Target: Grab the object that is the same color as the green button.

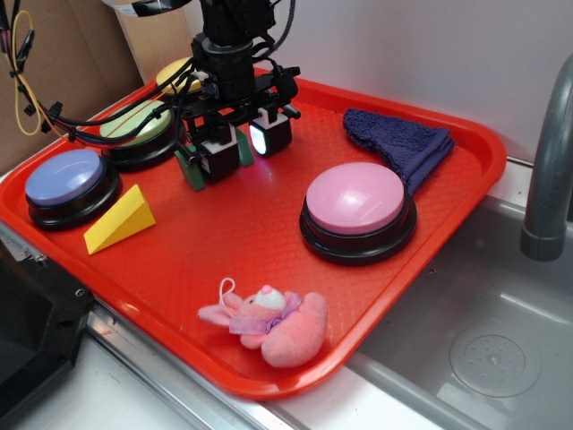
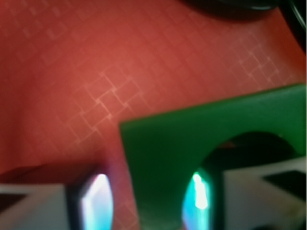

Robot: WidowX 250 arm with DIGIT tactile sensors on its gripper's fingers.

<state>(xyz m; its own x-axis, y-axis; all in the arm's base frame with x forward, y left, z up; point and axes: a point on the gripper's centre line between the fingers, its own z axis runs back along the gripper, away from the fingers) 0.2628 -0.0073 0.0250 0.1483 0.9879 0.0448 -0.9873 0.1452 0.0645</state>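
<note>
The black robot gripper (image 1: 235, 143) stands low over the red plastic tray (image 1: 224, 260), its fingers spread apart around the small dark green arch-shaped block (image 2: 192, 143) — one finger sits inside the arch's cutout, the other outside its left leg, not clamped. Just left of it sits the pale green domed push button (image 1: 139, 125); the yellow wedge block (image 1: 119, 220) lies nearby.

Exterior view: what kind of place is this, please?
Probably a kitchen-style sink counter set up as a robot test bench: a grey faucet stands over a steel sink, and a red tray of toys and push buttons lies beside it.
</note>
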